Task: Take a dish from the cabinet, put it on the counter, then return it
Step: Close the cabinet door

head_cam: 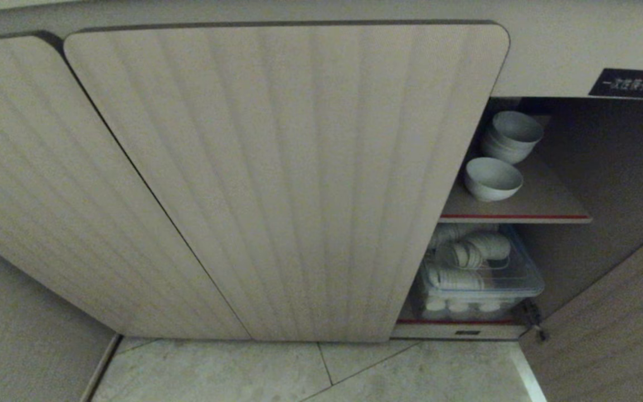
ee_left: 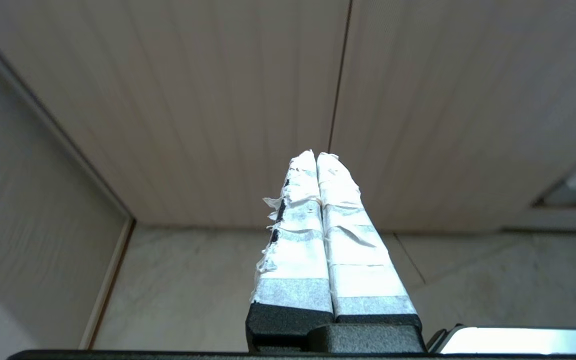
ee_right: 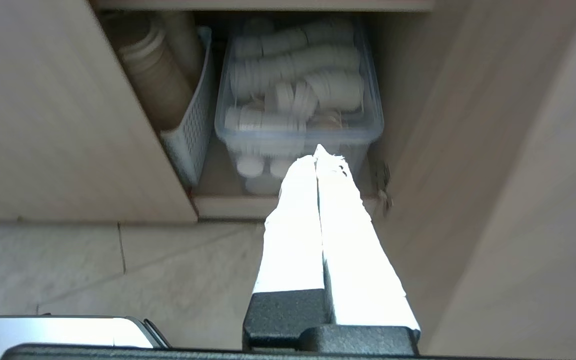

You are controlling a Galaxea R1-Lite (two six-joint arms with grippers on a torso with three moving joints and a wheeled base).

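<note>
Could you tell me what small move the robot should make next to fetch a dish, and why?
Probably raise the right gripper, now shut and low before the clear bin, toward the upper shelf and open it. The single bowl sits there near the front edge, in front of the stack of bowls, behind an already open door.

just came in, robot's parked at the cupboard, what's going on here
Nothing is being handled yet. The robot faces the low cabinet, whose right compartment stands open. A single white bowl sits on the upper shelf in front of a stack of bowls; below is a clear bin of white items. Both the left gripper and the right gripper are empty with fingers shut, near the floor.
</note>
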